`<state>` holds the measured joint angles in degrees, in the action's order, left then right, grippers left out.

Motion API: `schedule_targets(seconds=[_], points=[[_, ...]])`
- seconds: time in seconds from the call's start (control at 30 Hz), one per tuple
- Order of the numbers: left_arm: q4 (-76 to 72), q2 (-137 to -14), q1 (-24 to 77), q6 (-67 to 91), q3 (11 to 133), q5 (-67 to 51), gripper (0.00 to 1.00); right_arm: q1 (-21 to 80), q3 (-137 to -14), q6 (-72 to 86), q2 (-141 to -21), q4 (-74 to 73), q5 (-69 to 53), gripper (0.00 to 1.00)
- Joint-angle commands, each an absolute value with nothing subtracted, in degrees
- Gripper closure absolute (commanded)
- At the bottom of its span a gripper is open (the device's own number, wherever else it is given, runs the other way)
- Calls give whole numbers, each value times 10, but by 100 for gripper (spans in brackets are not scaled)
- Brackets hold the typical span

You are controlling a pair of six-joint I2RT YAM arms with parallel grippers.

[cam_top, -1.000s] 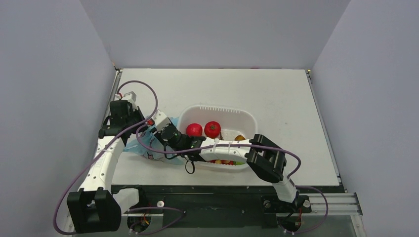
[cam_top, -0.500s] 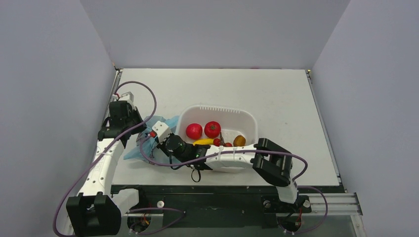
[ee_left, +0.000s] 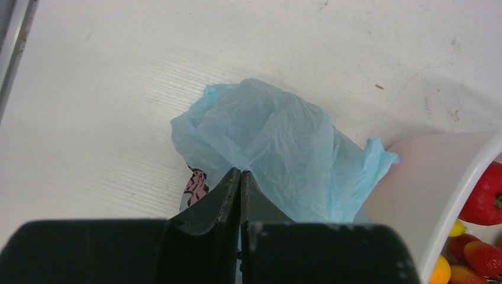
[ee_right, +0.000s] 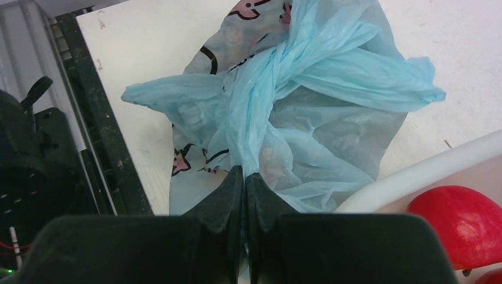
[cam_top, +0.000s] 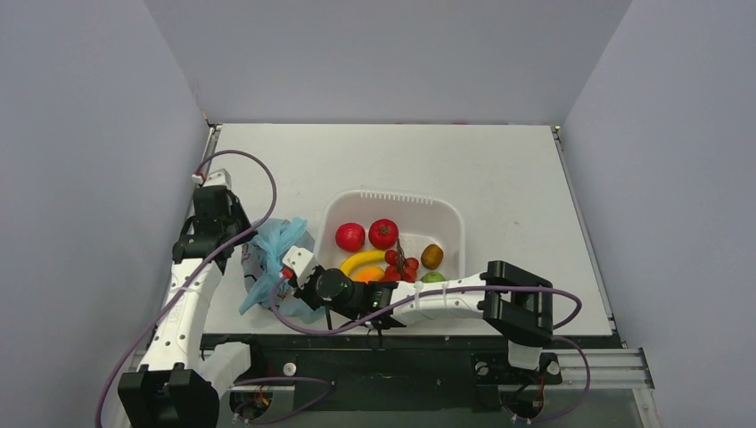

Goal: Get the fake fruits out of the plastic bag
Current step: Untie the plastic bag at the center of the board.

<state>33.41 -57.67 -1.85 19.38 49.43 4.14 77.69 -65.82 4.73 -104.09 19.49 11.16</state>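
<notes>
The light-blue plastic bag with pink-and-dark print stands bunched up on the table, just left of the white tub. My left gripper is shut on a fold of the bag's top. My right gripper is shut on a twisted fold on the bag's near side. The film hides what is inside the bag; only faint pale shapes show through. No melon or peach shows. Two red round fruits lie in the tub.
The tub also holds a yellow banana, a red grape bunch, a brown fruit and orange and green pieces. The tub's rim lies right against the bag. The table's near edge and black rail run close by.
My right arm has swung back toward the near edge, uncovering the tub's contents. The bag is pulled up from flat into a taller bunch. My left gripper has drawn back a little to the left.
</notes>
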Motion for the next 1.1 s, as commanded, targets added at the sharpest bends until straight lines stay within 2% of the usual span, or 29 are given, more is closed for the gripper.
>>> schedule_targets(seconds=[0.0, 0.13, 0.43, 0.67, 0.73, 0.9, 1.07], points=[[298, -558, -26, 201, 505, 103, 100, 782, -609, 66, -1018, 179, 88, 100], [291, -551, -27, 200, 499, 97, 100, 782, -593, 80, -1011, 170, 101, 100], [284, -565, -27, 195, 500, 57, 100, 773, -635, 71, -952, 160, 96, 64], [281, -564, -27, 195, 499, 48, 100, 749, -725, 81, -997, 174, 44, 40], [280, -562, -27, 195, 498, 47, 100, 744, -751, 86, -1018, 176, 34, 37], [278, -561, -26, 196, 498, 46, 100, 739, -803, 92, -1066, 162, 26, 36], [278, -559, -26, 197, 498, 46, 100, 738, -834, 88, -1099, 142, 44, 45]])
